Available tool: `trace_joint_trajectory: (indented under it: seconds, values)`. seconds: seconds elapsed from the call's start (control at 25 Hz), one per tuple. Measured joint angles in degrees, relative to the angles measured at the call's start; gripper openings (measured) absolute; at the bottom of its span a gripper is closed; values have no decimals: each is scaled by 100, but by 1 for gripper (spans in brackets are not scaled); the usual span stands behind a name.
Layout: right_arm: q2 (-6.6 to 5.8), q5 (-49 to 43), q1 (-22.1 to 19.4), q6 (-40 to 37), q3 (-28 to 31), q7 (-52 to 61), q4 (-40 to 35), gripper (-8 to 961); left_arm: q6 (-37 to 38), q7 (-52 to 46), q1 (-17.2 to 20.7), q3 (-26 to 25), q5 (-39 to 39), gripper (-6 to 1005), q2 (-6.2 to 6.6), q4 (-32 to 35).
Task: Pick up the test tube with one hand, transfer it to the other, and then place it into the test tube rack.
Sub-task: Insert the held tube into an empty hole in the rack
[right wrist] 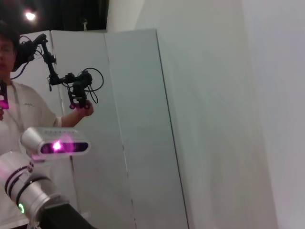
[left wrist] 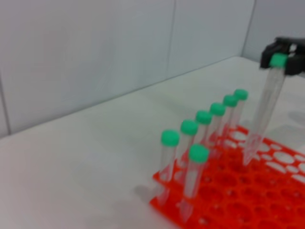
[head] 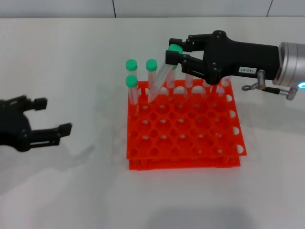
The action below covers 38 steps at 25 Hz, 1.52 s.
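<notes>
Right end effector [head: 174,53], the one bearing the white label, is clamped on the green cap of the test tube [head: 161,78]. The tube hangs tilted below it, its lower tip at a hole in the back rows of the orange-red test tube rack [head: 190,143]. Other green-capped tubes [head: 131,81] stand upright in the rack beside the held tube. Left end effector [head: 50,117], unlabelled, moves well above the white tabletop [head: 71,191], well apart from the rack, fingers spread and empty.
</notes>
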Motion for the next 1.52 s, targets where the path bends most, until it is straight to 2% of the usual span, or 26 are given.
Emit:
trace_joint_trajectory:
  seconds: [0.24,0.4,0.8,1.52]
  values:
    - [12,-105,99,219,-139,157,-125,255,59,1214,36,-417,-557,893,14,-1191]
    - [21,-126,137,461,-302,228,-257,255,197,1695,2,-747,-690,893,23,-1771]
    - [52,-131,211,1150,-769,326,-562,254,226,2014,8,-785,-532,893,29,-2069]
    - [43,-143,251,1889,-1300,433,-734,255,230,2071,-110,-785,-533,893,39,-2084]
